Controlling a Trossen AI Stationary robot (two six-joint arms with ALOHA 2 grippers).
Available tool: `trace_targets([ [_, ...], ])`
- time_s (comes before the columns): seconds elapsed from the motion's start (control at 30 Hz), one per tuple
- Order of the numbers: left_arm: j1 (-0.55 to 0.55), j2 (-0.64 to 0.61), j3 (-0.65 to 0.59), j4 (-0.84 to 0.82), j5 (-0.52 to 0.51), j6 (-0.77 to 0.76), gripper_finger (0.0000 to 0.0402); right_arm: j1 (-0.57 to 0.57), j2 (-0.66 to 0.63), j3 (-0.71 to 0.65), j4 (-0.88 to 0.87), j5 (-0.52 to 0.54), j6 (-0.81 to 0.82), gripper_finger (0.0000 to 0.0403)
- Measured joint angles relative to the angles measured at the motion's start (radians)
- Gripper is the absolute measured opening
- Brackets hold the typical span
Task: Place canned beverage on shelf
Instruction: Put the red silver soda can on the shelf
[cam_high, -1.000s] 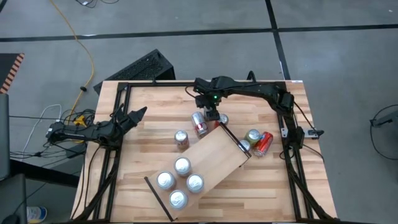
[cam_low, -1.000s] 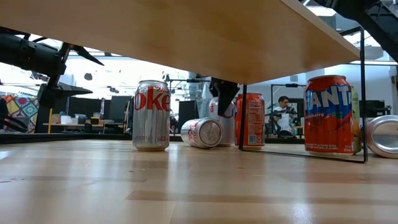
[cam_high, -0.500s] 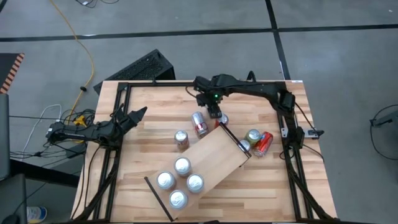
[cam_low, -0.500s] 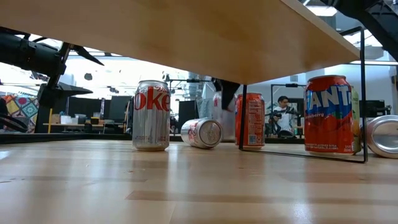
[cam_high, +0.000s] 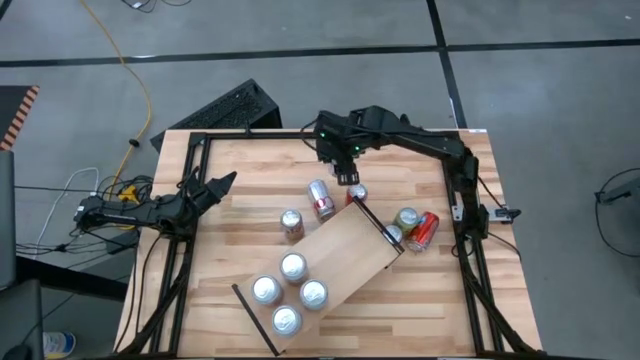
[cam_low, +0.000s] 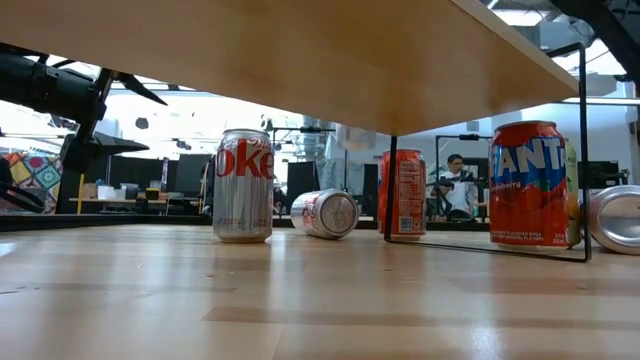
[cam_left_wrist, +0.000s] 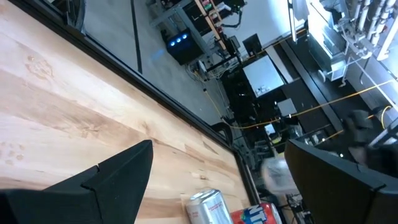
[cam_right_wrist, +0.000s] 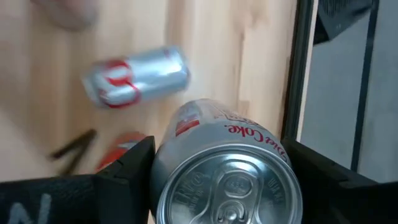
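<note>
- High view: the right tool (cam_high: 349, 170) is seen raised over the far middle of the counter (cam_high: 440, 300); the left tool (cam_high: 222, 183) is parked at the left edge. The shelf (cam_high: 345, 250) lies diagonally, four upright cans grouped on its near end.
- Low view: the shelf's underside (cam_low: 300, 60) is seen overhead; a Diet Coke can (cam_low: 244, 185) stands upright, a toppled can (cam_low: 326, 213) beside it, a Fanta can (cam_low: 528, 183) at right.
- Left wrist view: the fingers (cam_left_wrist: 118, 174) are seen spread, nothing between them.
- Right wrist view: a silver Coke can (cam_right_wrist: 227, 171) is pinched between both fingers (cam_right_wrist: 127, 165), above the counter.
</note>
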Motion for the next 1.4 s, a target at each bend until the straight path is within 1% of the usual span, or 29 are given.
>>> trace_targets([
  [0.17,0.000,0.000,0.000,0.000,0.000,-0.010,0.0351,0.083,-0.002,0.112,-0.082,0.002,0.087,0.0266],
  [0.27,0.000,0.000,0.000,0.000,0.000,-0.024,0.0351,0.135,-0.004,0.105,-0.104,0.039,0.168,0.0266],
  [0.4,0.000,0.000,0.000,0.000,0.000,-0.047,0.0351,0.200,-0.006,0.104,-0.170,0.046,0.243,0.0266],
  [0.6,0.000,0.000,0.000,0.000,0.000,-0.054,0.0351,0.310,-0.008,0.103,-0.171,0.043,0.314,0.0266],
  [0.83,0.000,0.000,0.000,0.000,0.003,-0.046,0.0351,0.416,-0.014,0.104,-0.171,0.043,0.487,0.0266],
  [1.07,0.000,0.000,0.000,0.007,0.059,-0.047,0.0351,0.503,-0.014,0.104,-0.171,0.021,0.621,0.0266],
  [1.17,0.000,0.000,0.000,0.007,0.061,-0.046,0.0351,0.541,-0.014,0.104,-0.171,0.021,0.684,0.0266],
  [1.3,0.000,0.000,0.000,0.007,0.061,-0.046,0.0351,0.588,-0.012,0.104,-0.169,-0.001,0.711,0.0266],
  [1.4,0.000,0.000,0.000,0.007,0.061,-0.043,0.0351,0.603,-0.005,0.104,-0.164,-0.009,0.726,0.0266],
])
